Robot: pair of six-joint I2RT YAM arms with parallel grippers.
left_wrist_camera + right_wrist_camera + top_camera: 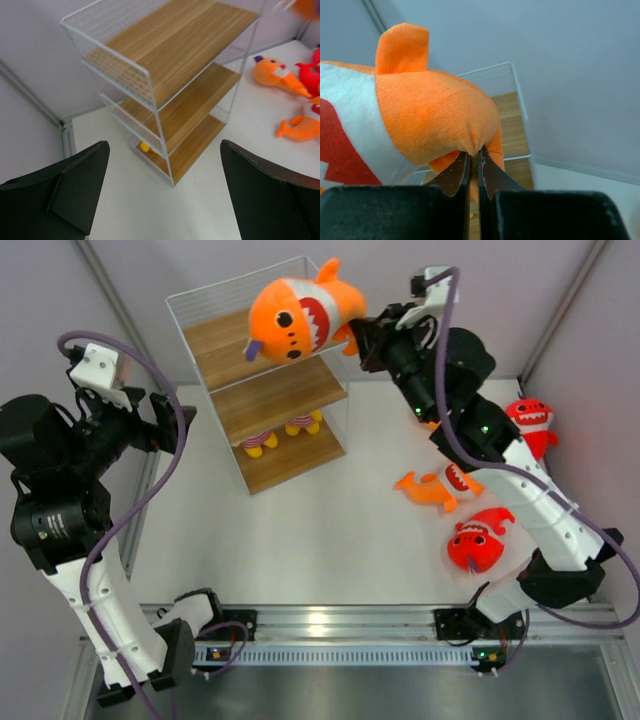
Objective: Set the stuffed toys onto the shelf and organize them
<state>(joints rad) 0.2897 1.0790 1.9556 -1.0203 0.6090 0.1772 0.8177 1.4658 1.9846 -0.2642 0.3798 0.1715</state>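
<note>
Currently: orange plush shark carried over the top tier.
Right tool [474, 155] is clamped on a pinch of fabric at the rear of the orange plush shark [295, 315], so the body hangs free, apparently above the top board of the shelf [215, 348] (not yet resting on it). Left tool [164, 146] stands apart and empty, facing the shelf. Remaining sharks [478, 543] lie on the worktop [330, 530], right side.

We see shelf [175, 75] standing on table [125, 200]; our left tool [164, 145] gapes wide; orange sharks [277, 75], red shark [311, 75] lie at right.
</note>
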